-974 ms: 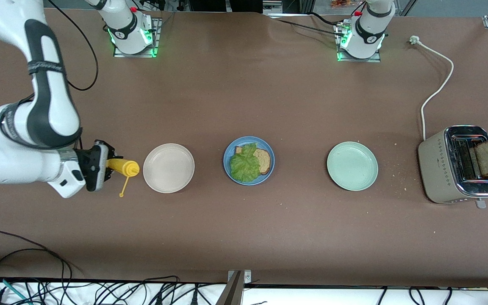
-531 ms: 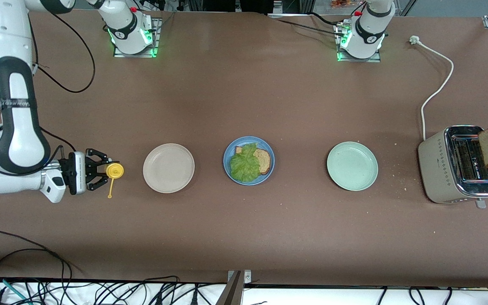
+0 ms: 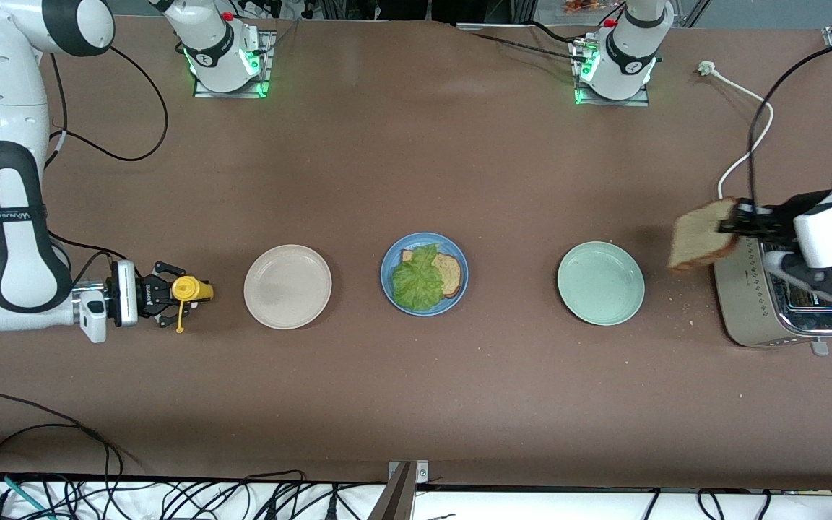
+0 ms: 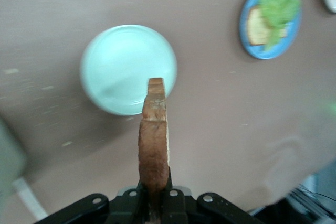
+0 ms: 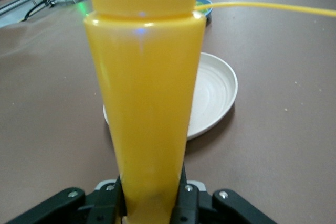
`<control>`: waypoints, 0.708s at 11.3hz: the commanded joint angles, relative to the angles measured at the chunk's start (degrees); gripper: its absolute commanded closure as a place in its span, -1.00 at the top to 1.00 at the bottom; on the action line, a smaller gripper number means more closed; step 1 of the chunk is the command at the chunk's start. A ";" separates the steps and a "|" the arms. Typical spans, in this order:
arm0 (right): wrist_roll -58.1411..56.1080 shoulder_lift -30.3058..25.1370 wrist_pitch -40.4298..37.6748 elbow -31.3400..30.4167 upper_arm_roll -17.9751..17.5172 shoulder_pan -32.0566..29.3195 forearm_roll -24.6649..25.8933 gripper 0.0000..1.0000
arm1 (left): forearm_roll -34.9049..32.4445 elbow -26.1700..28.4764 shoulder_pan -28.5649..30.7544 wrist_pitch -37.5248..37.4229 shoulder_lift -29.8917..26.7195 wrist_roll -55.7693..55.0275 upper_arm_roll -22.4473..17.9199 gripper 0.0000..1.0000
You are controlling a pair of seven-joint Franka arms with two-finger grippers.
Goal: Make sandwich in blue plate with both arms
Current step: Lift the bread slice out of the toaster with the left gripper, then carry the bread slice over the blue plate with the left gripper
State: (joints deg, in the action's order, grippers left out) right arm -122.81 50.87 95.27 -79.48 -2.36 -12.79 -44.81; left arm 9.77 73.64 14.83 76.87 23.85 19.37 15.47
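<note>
The left gripper (image 3: 737, 217) pinches a bread slice (image 3: 700, 234) in the air by the toaster (image 3: 755, 303). It should carry it flat and slow to the blue plate (image 3: 390, 287), onto the lettuce (image 3: 416, 280). The right gripper (image 3: 170, 292) squeezes the yellow bottle (image 3: 188, 289) beside the beige plate (image 3: 287, 286)

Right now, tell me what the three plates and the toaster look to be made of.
Blue plate, beige plate and pale green plate: likely plastic, with flat even colour and a soft sheen; the beige one shows moulded rings in the right wrist view. Toaster: beige satin body, perhaps painted metal or plastic, with a shiny chrome-like top.
</note>
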 commanded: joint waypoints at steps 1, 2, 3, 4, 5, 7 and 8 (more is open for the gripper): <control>-3.83 2.47 -0.61 1.52 -3.36 -2.32 -4.22 -1.00 | 16.97 -0.69 -4.00 -0.24 9.69 0.23 -0.09 -1.00; -5.24 3.70 -0.52 1.69 -3.36 -2.32 -4.67 -1.00 | 22.17 -1.04 -6.19 1.77 13.03 0.23 -0.09 -1.00; -6.73 4.93 -0.18 2.74 -3.36 -2.32 -4.76 -1.00 | 25.70 -0.52 -8.04 5.88 14.54 0.23 0.00 -1.00; -8.31 6.33 0.09 3.88 -3.36 -2.32 -4.76 -1.00 | 29.91 0.44 -10.67 8.36 15.78 0.23 -0.09 -1.00; -9.81 7.56 0.53 4.94 -3.36 -2.32 -4.85 -1.00 | 34.04 0.63 -12.35 11.43 18.05 0.23 -0.09 -1.00; -12.53 8.89 2.63 5.12 -3.44 -2.32 -4.94 -1.00 | 43.09 0.98 -16.22 17.93 21.49 0.23 -0.09 -1.00; -13.50 9.33 3.34 5.12 -3.44 -2.32 -5.03 -1.00 | 47.14 1.33 -17.89 20.74 23.85 1.27 -0.09 -1.00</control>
State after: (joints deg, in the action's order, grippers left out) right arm -133.57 57.79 97.77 -76.84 -4.72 -14.18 -48.67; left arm 48.47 75.11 -0.02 92.84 44.01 19.44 15.77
